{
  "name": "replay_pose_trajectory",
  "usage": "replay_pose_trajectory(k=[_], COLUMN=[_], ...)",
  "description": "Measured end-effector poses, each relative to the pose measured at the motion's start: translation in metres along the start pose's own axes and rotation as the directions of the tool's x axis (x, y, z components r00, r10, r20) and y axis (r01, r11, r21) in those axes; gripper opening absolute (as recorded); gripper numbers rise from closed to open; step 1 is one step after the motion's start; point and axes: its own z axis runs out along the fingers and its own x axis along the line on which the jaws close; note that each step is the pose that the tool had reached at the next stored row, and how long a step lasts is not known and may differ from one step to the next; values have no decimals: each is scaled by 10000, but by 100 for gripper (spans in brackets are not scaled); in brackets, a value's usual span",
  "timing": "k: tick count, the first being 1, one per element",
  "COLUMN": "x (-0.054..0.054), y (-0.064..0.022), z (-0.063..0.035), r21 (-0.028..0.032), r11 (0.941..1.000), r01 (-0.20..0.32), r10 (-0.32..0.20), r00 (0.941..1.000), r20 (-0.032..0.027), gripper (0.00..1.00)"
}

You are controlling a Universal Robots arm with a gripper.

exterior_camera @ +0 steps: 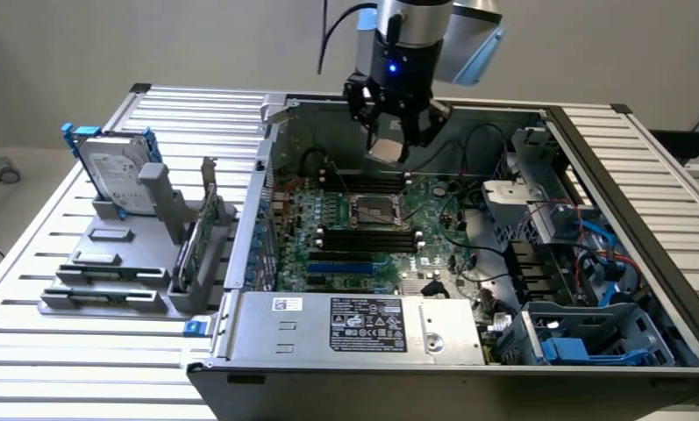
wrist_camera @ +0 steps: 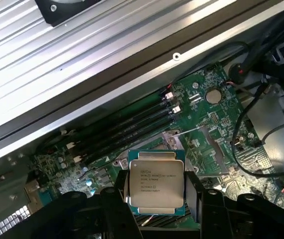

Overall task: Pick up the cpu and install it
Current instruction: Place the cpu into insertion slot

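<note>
The cpu [wrist_camera: 155, 183], a flat square chip with a silvery top and printed lettering, sits between the two black fingers [wrist_camera: 120, 191] of my gripper [wrist_camera: 156, 191], which is shut on its edges. In the exterior view the gripper [exterior_camera: 391, 145] hangs inside the open computer case with the cpu [exterior_camera: 387, 149] at its tip, held in the air above the far part of the green motherboard [exterior_camera: 349, 246]. The dark metal-framed socket [exterior_camera: 370, 210] lies below and nearer the camera than the gripper. In the wrist view the socket's frame [wrist_camera: 202, 144] shows just beyond the chip.
Black memory slots [exterior_camera: 367, 186] flank the socket. Cables and a drive cage [exterior_camera: 537, 202] fill the case toward the exterior view's right. A silver hard drive with blue rails [exterior_camera: 121, 175] stands upright in a grey fixture on the slatted table at the exterior view's left.
</note>
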Motion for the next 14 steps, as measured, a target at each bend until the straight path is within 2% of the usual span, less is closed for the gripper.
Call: replay_pose_trajectory(k=[4,7,11,14], x=[-1,-1,-2,-2], y=[-1,-2,-3,-4], z=[12,21,35,46], r21=[-40,-70,-115,-151], r11=[9974,9919,9803,9682], r01=[-725,-1265,-1970,-2498], r10=[726,1266,1972,2501], r00=[9973,9919,9802,9680], r20=[62,106,162,202], gripper=[55,55,55,55])
